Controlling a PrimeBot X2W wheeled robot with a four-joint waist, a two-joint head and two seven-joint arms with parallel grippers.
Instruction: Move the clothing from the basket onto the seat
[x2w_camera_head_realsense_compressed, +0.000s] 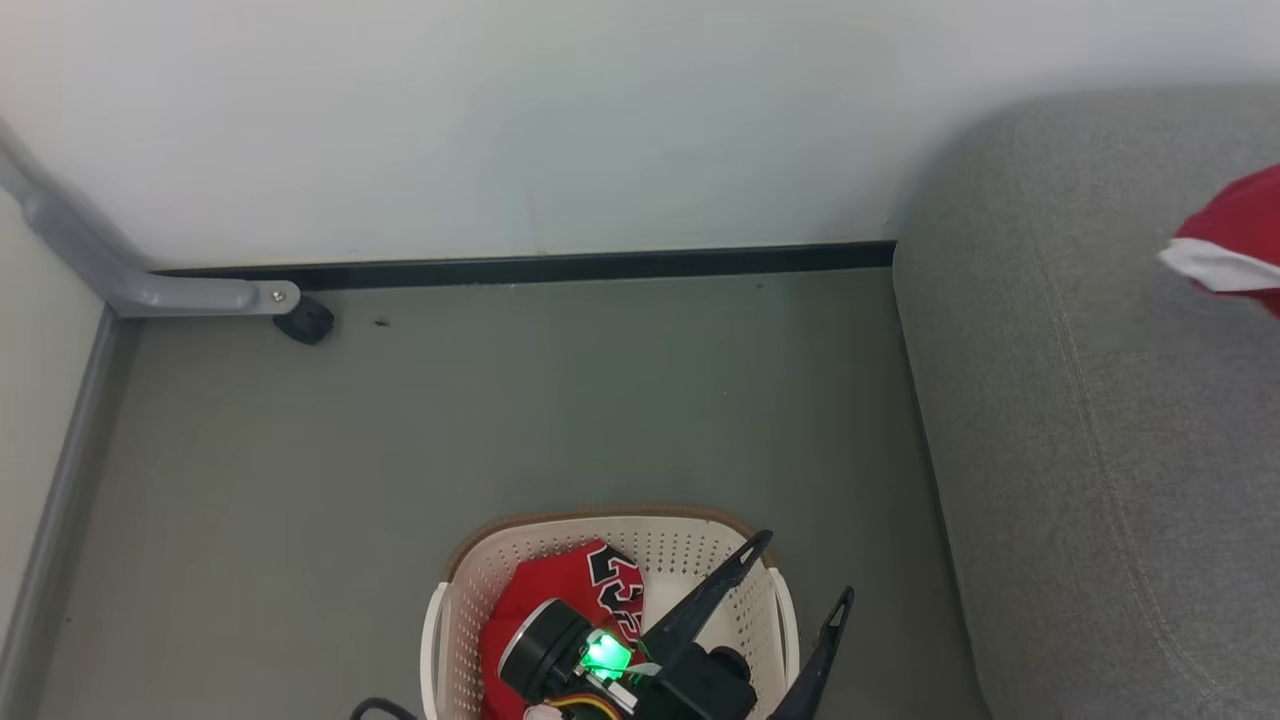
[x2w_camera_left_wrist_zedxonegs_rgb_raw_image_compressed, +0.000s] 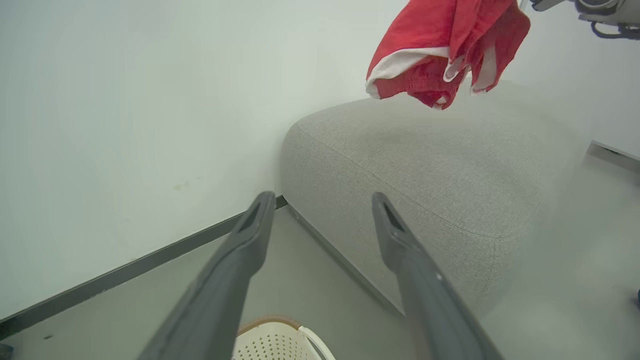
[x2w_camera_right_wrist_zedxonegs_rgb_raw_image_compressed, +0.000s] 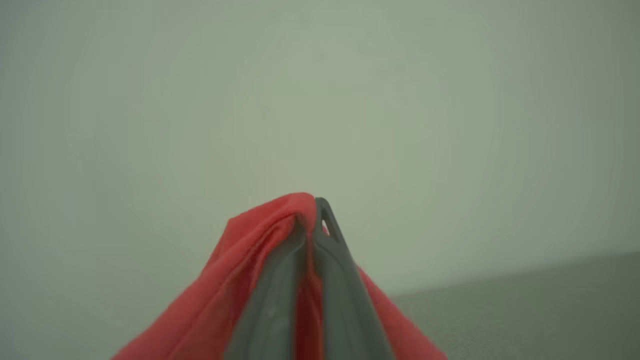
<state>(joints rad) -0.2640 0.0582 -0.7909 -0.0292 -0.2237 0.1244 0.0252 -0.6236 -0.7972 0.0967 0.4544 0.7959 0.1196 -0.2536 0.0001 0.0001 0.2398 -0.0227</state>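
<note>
**A:** What sits nearest to us?

**B:** Our left gripper (x2w_camera_head_realsense_compressed: 806, 568) hangs over the basket (x2w_camera_head_realsense_compressed: 468, 600), fingers spread wide with nothing between them. The numbered jersey (x2w_camera_head_realsense_compressed: 560, 592) lies crumpled inside the basket, partly under our wrist.

**A:** And farther out?

**B:** Our right gripper (x2w_camera_right_wrist_zedxonegs_rgb_raw_image_compressed: 316, 206) is pinched tight on the hanging garment (x2w_camera_left_wrist_zedxonegs_rgb_raw_image_compressed: 440, 45), with red cloth spilling down both sides of its fingers. From the left wrist we see that piece dangling above the seat (x2w_camera_left_wrist_zedxonegs_rgb_raw_image_compressed: 425, 165), apart from the cushion. Beyond that is the pale wall (x2w_camera_head_realsense_compressed: 500, 120).

**A:** Which step are we in, then?

**B:** We judge it the delivery. One piece is over the seat but not yet laid down, and one waits in the basket.

**A:** What does the next move call for?

**B:** Probably lowering our right arm until the hem meets the grey fabric, well in from the edge, then letting go. After that our left can dip for the jersey, taking a fold of cloth and not the perforated wall.
</note>
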